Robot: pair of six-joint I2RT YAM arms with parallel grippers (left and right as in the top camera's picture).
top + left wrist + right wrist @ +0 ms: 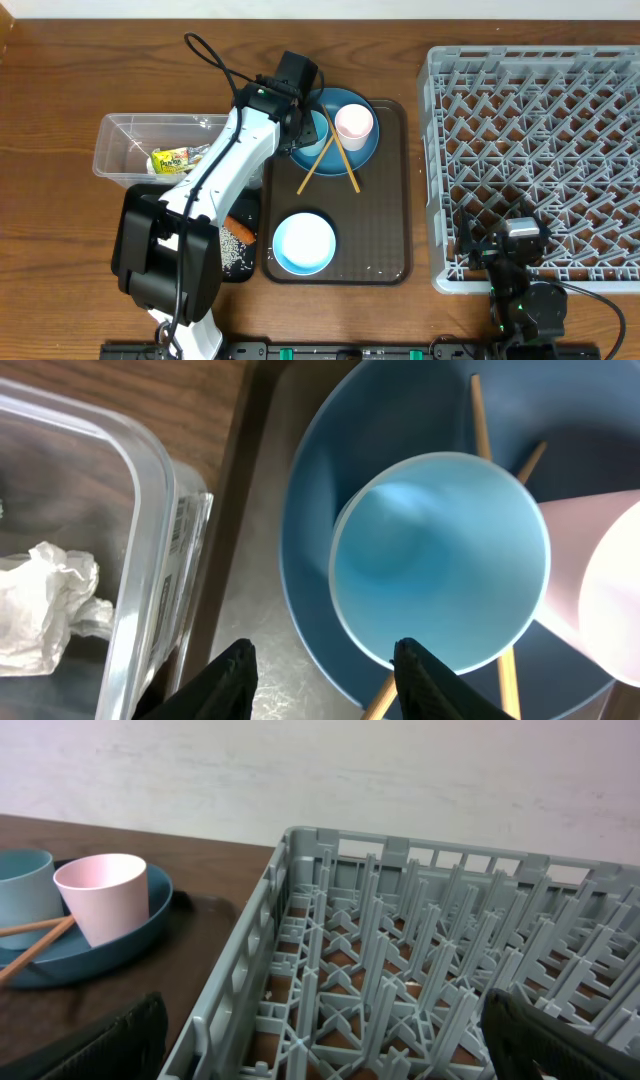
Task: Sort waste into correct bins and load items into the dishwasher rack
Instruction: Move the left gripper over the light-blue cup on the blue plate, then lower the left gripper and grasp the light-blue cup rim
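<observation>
Left gripper (325, 670) sits right up in the wrist cam: jaws spread apart, gripping nothing. The light-blue cup (440, 560) stands upright just ahead of the two black fingers (232, 672), its near rim about level with the tips. Can't tell if either one actually touches it.

That cup stands on the dark-blue plate (367, 153) with the pink cup (354, 124) right beside it on the right. Both are upright, so two cups and one plate. Two chopsticks (316, 165) lie crossed, with their far ends on the plate and the other ends down on the brown serving tray (392, 200). One pale-blue bowl (303, 243) sits on the same tray, closer to the near edge of the table. The tray itself is around mid-table.

Bins, two of them, are on the left half of the table. The clear box (118, 135) holds one snack wrapper (172, 160) and one tissue (45, 600). The black tray (243, 275) by the near edge holds one carrot (240, 228) and a scatter of rice (235, 250), partly hidden under the arm.

One grey rack (540, 150) fills the right edge. The right gripper (335, 1050) is low at the rack's near side, jaws wide apart and empty
</observation>
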